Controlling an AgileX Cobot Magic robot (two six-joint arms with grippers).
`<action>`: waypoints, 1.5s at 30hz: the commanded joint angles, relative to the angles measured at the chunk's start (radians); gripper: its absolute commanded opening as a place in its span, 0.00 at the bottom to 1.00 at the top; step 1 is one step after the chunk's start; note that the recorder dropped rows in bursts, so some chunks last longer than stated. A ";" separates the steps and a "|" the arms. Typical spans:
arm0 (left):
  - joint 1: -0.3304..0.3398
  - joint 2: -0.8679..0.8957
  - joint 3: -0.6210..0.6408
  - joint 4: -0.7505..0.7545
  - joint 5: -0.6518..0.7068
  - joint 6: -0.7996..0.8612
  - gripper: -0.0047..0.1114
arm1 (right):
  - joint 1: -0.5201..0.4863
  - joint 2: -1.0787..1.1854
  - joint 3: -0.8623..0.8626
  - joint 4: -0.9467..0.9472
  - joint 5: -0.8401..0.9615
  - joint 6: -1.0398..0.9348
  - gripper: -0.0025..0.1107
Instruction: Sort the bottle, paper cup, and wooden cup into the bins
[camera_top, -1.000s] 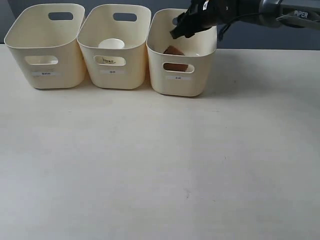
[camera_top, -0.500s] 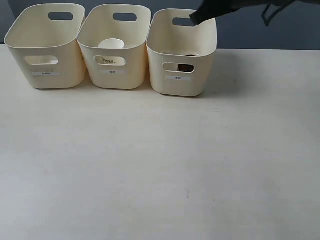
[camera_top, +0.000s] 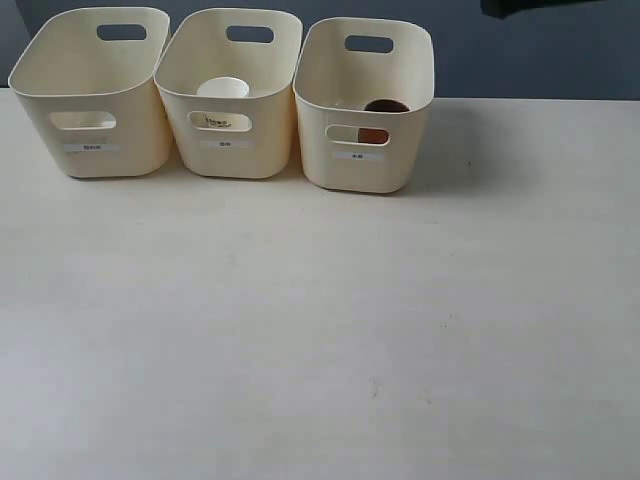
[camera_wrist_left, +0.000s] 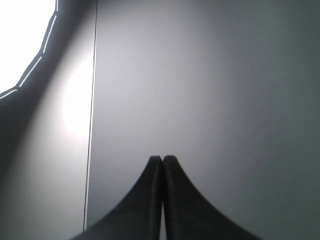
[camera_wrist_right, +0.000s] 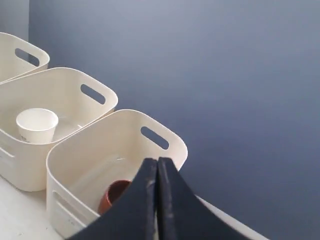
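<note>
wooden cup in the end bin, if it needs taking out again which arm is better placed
Right, probably. The right arm is up beside that bin, and its wrist view looks straight at the wooden cup, jaws shut. The left wrist view shows only a blank wall.

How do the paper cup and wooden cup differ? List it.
The paper cup is white; the wooden cup is reddish-brown with a dark inside. The paper cup sits in the middle bin; the wooden cup sits in the right bin. The paper cup is tapered, the wooden cup rounded. Both stand upright, mouths up, inside cream bins.
</note>
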 joint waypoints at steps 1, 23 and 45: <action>-0.006 -0.005 0.000 0.004 0.005 -0.002 0.04 | -0.004 -0.140 0.144 0.050 -0.011 0.002 0.02; -0.006 -0.005 0.000 0.004 0.005 -0.002 0.04 | -0.416 -1.033 0.662 0.549 0.099 0.004 0.02; -0.006 -0.005 0.000 0.004 0.005 -0.002 0.04 | -0.532 -1.209 0.995 0.857 0.129 -0.007 0.02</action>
